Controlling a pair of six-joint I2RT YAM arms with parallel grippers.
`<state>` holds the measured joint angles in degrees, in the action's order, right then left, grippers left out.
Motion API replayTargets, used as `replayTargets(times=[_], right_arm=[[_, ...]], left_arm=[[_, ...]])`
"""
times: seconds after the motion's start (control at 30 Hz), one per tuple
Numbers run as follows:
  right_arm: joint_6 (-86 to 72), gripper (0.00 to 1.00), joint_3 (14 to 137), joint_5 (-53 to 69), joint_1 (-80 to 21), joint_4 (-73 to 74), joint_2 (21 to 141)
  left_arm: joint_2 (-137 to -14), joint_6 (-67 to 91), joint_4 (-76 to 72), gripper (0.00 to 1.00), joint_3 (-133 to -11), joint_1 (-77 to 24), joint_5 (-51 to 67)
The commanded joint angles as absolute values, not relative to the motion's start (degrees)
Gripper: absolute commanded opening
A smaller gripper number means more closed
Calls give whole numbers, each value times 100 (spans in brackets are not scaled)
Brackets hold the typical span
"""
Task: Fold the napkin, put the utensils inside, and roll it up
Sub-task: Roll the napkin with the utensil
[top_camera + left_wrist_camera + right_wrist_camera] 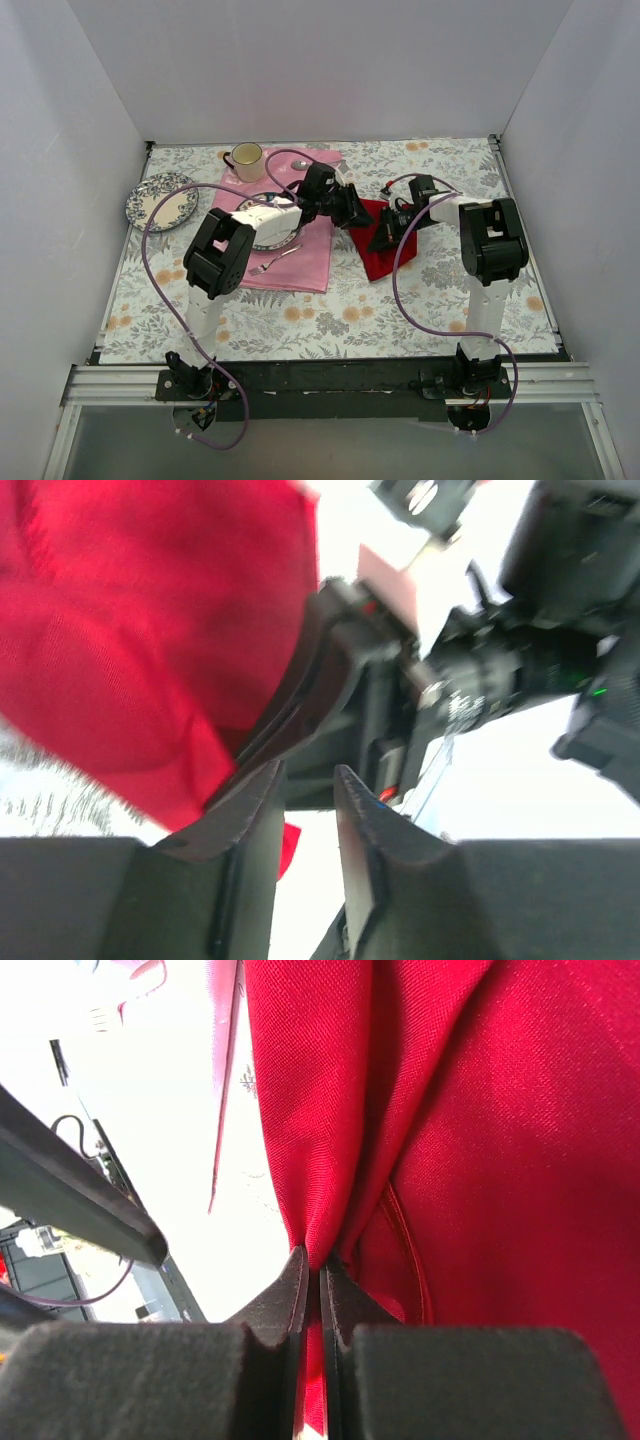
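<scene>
A fork [272,262] lies on the pink cloth [310,255], mug [246,157] and patterned plate [160,200] nearby.

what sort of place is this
Probably a robot lab booth staged as a dining table: plain white walls box in a floral tablecloth, with a mug and patterned plate set out.

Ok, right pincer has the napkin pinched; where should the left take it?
Take the napkin by its loose hanging edge beside the left pincer, closing in from the robot's left. The right pincer bunches the cloth into a raised fold, so that thin edge hangs free, likely easiest to pinch.
</scene>
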<state>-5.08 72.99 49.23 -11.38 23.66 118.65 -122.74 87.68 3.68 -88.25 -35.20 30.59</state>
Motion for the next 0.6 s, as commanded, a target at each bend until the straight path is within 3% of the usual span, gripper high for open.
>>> replayTargets(times=[0.0, 0.27, 0.5, 0.57], right_arm=[[-308, 1, 7532, 4684, -1151, 2479, 12041], [-334, 2, 7532, 4650, -1143, 2505, 12050], [-439, 14, 7348, 4439, -1134, 2461, 11848], [-483, 22, 7260, 4325, -1108, 2461, 11743]], left_arm=[[-12497, 9018, -299, 22, -9149, -3401, 3454], [-12893, 8974, -501, 10, -9184, -3243, 3384], [-13447, 8666, -282, 5, -9413, -3059, 3164], [-13482, 8692, -360, 4, -9317, -3032, 3138]])
